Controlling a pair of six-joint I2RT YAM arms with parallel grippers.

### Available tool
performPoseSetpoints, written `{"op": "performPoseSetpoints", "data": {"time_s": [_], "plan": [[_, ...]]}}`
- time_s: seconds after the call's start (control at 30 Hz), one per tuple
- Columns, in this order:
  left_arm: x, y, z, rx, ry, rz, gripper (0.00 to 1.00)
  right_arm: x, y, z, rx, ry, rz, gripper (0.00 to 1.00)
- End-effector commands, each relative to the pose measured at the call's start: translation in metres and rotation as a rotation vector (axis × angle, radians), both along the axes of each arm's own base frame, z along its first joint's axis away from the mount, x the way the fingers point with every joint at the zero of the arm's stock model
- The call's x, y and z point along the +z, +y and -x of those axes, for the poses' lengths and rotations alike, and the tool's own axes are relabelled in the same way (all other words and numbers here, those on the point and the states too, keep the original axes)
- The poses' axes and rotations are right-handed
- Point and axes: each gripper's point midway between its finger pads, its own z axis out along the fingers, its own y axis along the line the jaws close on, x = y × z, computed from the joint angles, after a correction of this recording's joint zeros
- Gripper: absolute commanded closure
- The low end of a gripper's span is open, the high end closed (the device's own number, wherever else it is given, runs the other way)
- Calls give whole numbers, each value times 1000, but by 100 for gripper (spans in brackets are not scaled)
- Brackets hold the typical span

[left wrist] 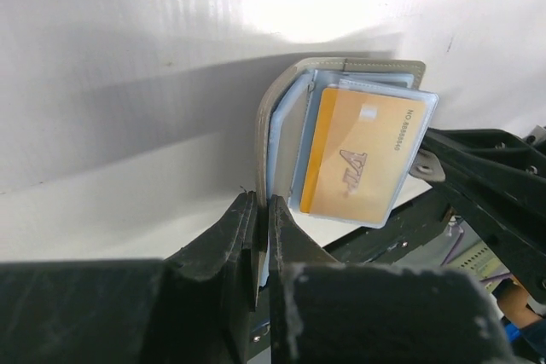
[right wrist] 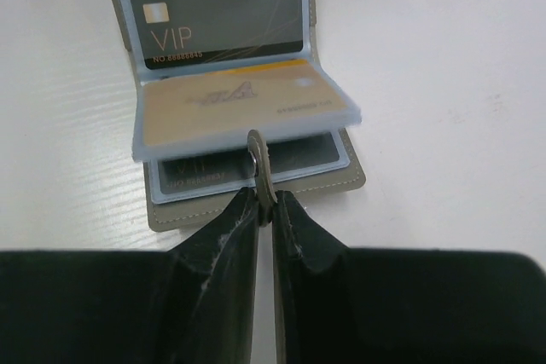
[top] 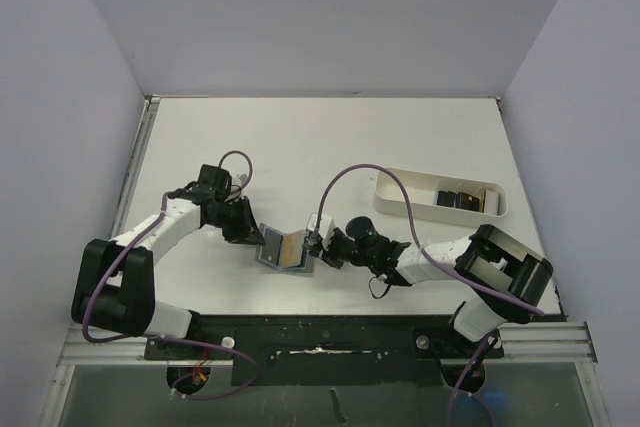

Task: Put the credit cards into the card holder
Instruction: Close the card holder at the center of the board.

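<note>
While my left jaws clamp one cover of the card holder [top: 283, 247] and my right jaws its snap tab [right wrist: 257, 149], spreading it open on the tabletop [top: 300, 147], my next move should be releasing one side to fetch the credit cards [top: 462, 197] lying in the white tray [top: 400, 199].

— What else lies around me here?
— A white oblong tray [top: 425, 190], right of centre in the overhead view, flat on the white table [top: 320, 137].
— And beyond my table?
— Plain grey walls: a back wall [top: 320, 17] along the top, a left wall [top: 60, 127] and a right wall [top: 590, 97]. A black rail [top: 320, 332] crosses the bottom.
</note>
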Motion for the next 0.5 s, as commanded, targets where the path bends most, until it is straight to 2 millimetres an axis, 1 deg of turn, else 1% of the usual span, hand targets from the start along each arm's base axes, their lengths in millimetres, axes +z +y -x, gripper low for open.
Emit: {"op": "performPoseSetpoints", "data": {"time_s": [0.0, 0.13, 0.23, 0.33, 0.4, 0.47], "plan": [[11, 16, -30, 62, -92, -87, 100, 24, 18, -2, 71, -96, -95, 89], [12, 12, -32, 68, -89, -69, 100, 23, 21, 3, 141, -135, -97, 86], [13, 0, -31, 63, -89, -2, 99, 21, 26, 1, 182, -161, -72, 85], [19, -19, -25, 46, -85, 131, 89, 20, 28, -2, 199, -179, -58, 85], [27, -35, -19, 29, -79, 260, 83, 20, 28, -2, 210, -189, -61, 85], [30, -44, -14, 25, -75, 342, 76, 19, 27, -3, 216, -196, -60, 85]]}}
